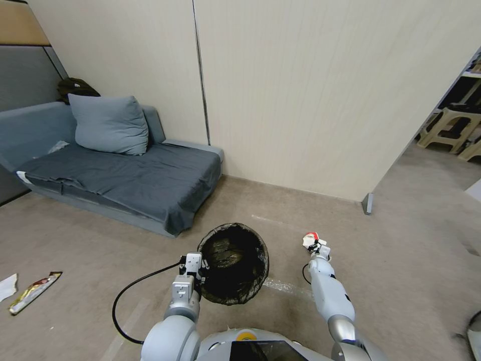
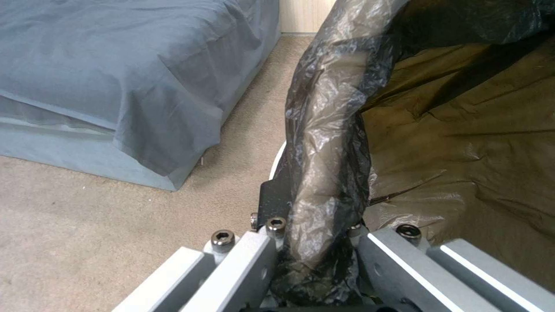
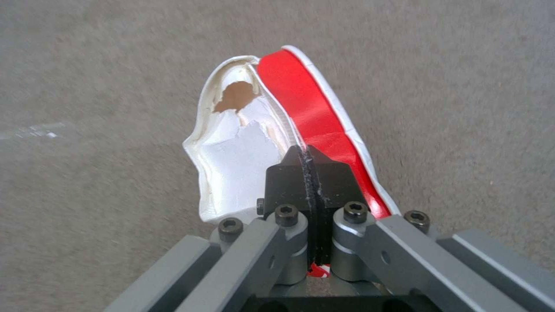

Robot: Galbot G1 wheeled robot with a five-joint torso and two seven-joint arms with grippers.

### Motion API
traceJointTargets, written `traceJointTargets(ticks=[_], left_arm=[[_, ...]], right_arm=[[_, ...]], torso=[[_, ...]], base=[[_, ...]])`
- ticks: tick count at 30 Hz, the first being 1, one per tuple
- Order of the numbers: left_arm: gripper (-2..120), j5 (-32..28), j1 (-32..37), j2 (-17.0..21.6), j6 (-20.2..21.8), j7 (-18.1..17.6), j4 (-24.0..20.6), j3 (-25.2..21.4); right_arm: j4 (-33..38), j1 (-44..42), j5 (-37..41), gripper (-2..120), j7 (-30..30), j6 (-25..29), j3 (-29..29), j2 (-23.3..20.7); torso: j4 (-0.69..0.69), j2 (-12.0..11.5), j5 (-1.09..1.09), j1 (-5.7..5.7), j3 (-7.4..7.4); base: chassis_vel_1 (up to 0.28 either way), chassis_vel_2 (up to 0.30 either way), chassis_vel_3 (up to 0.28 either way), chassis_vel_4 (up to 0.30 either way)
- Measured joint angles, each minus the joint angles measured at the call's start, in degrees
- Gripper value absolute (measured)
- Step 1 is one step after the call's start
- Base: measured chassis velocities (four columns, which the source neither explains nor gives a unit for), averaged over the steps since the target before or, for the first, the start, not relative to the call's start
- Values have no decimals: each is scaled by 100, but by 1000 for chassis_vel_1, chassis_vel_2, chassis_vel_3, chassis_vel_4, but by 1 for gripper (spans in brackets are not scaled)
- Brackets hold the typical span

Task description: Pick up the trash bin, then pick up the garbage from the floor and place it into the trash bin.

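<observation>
The small round white plastic trash bin [image 1: 234,264], lined with a dark brown-black crinkled plastic bag [image 2: 462,130], is held in front of the robot, left of centre, near the corner of the low grey-blue fabric sofa [image 1: 125,175]. It is tipped so its open mouth faces up toward the head camera, and its long axis slants from the mouth down and away toward the beige carpeted floor [image 1: 75,240]. The left gripper [image 2: 315,242] is clenched on the bin's near-left rim: in the left wrist view its fingers pinch the bag-covered edge between them, one finger outside the wall and one inside.

To the right of the bin and apart from it, the right gripper [image 3: 309,173] is clamped tight on a torn red-and-white paper wrapper [image 3: 272,130]. The wrapper's long axis runs straight out beyond the fingertips, away from the robot, and its torn white side shows a brown patch. In the head view the wrapper [image 1: 311,241] sits at the far end of the outstretched right arm, above the floor.

On the floor far to the left lie a flat brown-and-gold snack wrapper [image 1: 34,292], pointing diagonally, and a white scrap of tissue [image 1: 7,287] beside it.
</observation>
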Motion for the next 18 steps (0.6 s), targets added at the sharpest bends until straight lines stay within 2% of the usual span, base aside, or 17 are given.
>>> traceJointTargets(ticks=[15,18], left_arm=[[0,20,-12,-14,-21,1,23,50],[0,21,-11,-16,-23,1,37,50]], right_arm=[[1024,-489,-14,0,12,44,34,137],[1613,-697,58,0,-20,64,28,164]], torso=[[0,0,1,0,0],[0,0,0,0,0]], base=[[0,0,0,0],[0,0,0,0]])
